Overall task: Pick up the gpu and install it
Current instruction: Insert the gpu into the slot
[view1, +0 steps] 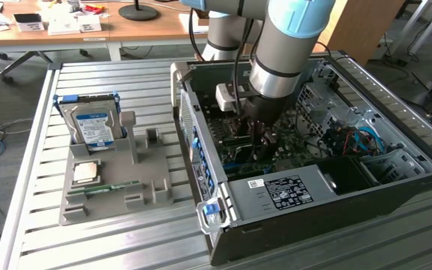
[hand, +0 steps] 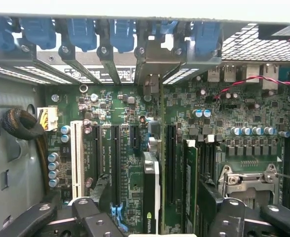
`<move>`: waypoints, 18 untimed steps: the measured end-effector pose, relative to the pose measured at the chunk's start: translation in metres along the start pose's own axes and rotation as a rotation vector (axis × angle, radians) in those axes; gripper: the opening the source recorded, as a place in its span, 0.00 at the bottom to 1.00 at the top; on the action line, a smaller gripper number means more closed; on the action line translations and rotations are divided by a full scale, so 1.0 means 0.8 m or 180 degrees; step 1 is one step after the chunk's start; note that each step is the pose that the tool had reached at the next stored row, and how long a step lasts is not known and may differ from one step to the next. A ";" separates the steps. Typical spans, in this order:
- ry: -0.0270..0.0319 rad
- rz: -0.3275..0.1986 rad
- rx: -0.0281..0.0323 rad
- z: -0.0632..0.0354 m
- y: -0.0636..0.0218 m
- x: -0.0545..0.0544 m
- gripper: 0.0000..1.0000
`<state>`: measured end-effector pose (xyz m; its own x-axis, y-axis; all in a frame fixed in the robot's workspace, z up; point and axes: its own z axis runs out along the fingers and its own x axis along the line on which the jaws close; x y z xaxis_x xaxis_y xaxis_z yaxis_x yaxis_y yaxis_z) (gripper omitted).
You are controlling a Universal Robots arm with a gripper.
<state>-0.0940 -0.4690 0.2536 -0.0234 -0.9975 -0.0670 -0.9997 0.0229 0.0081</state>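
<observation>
A slatted metal desk (view1: 36, 140) stands in an office room. In the open computer case (view1: 396, 194), the gpu (hand: 151, 197) stands edge-on in the motherboard (hand: 110, 113), half hidden between wide-spread fingers (hand: 36, 217).

Inside the open computer case (view1: 306, 185), the upright gpu (hand: 152, 192) stands between the gripper's (hand: 152, 222) spread fingers (hand: 93, 217), hemmed by neighbouring expansion slots (hand: 114, 163) on one side, a memory stick (hand: 191, 187) on the other, and the blue-latched bracket rail (hand: 110, 34) ahead.
</observation>
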 end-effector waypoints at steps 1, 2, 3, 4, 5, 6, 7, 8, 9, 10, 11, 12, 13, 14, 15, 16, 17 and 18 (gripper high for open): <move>0.0000 0.0000 0.0000 -0.002 0.000 0.000 0.81; 0.0000 0.0000 0.0000 -0.005 0.000 0.000 0.81; 0.0000 0.0000 0.0000 -0.008 0.000 -0.001 0.81; 0.0000 0.0000 0.0000 -0.011 0.000 -0.001 0.81; 0.0000 0.0000 0.0000 -0.014 0.000 -0.001 0.81; 0.0000 0.0000 0.0000 -0.017 0.000 -0.001 0.81; 0.0000 0.0000 0.0000 -0.020 0.000 -0.001 0.81; 0.0000 0.0000 0.0000 -0.024 0.000 -0.002 0.81; 0.0000 0.0000 0.0000 -0.028 0.000 -0.002 0.81; 0.0000 0.0000 0.0000 -0.031 0.000 -0.002 0.81; 0.0000 0.0000 0.0000 -0.035 0.000 -0.002 0.81; 0.0000 0.0000 0.0000 -0.039 0.000 -0.003 0.81; 0.0000 0.0000 0.0000 -0.043 0.000 -0.003 0.81; 0.0000 0.0000 0.0000 -0.046 0.000 -0.003 0.81; 0.0000 0.0000 0.0000 -0.049 0.000 -0.003 0.81; 0.0000 0.0000 0.0000 -0.052 0.000 -0.003 0.81; 0.0001 0.0000 0.0000 -0.055 0.000 -0.004 0.81; 0.0001 0.0000 0.0000 -0.058 0.000 -0.004 0.81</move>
<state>-0.0940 -0.4690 0.3004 -0.0234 -0.9975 -0.0666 -0.9997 0.0229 0.0081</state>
